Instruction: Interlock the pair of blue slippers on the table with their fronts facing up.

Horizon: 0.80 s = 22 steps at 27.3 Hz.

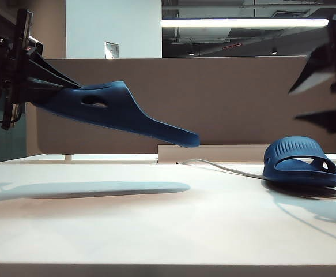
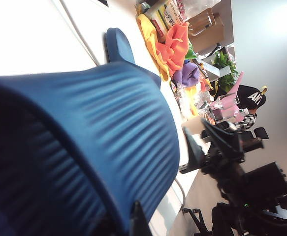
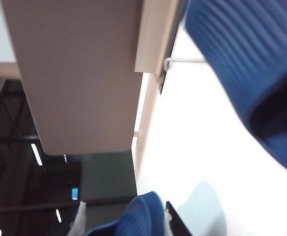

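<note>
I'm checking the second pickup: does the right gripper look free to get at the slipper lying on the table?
Probably yes: the right gripper hangs open above the slipper on the table, nothing between them; the left gripper holds the other slipper far aside.

My exterior camera sat low, near the level of the table point(image 1: 156, 231), and faced the brown divider panel point(image 1: 231, 98) across it. The left wrist camera looked at close range along the ribbed strap of the raised slipper point(image 2: 84, 147), toward a clutter of coloured items point(image 2: 182, 54) beyond the table edge. The right wrist camera, rolled sideways, hung close over the resting slipper point(image 3: 251, 64). It shared the divider, the table and both slippers with my exterior view.
</note>
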Tool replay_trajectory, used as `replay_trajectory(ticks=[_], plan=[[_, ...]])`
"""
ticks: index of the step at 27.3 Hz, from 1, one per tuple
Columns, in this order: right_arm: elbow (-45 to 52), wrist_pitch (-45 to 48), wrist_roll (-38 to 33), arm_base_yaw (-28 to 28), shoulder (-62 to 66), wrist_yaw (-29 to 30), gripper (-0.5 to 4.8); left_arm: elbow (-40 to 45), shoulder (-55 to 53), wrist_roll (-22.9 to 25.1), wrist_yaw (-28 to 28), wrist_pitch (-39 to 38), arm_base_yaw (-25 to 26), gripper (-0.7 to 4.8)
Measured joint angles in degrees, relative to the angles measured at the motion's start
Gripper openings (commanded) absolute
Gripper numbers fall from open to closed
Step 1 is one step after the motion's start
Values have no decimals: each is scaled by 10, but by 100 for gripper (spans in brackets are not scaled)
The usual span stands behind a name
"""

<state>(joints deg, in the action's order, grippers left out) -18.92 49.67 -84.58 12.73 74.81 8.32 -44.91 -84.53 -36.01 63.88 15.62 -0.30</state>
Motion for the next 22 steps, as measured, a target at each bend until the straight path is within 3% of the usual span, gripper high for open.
replay_trajectory(ticks=[7,22], plan=[[-13,34,-9,5,69,-29,203,0,0,0,-1,0,0,-6],[-27,-33,17,4,70,-82,203,0,0,2,-11,0,0,-6]])
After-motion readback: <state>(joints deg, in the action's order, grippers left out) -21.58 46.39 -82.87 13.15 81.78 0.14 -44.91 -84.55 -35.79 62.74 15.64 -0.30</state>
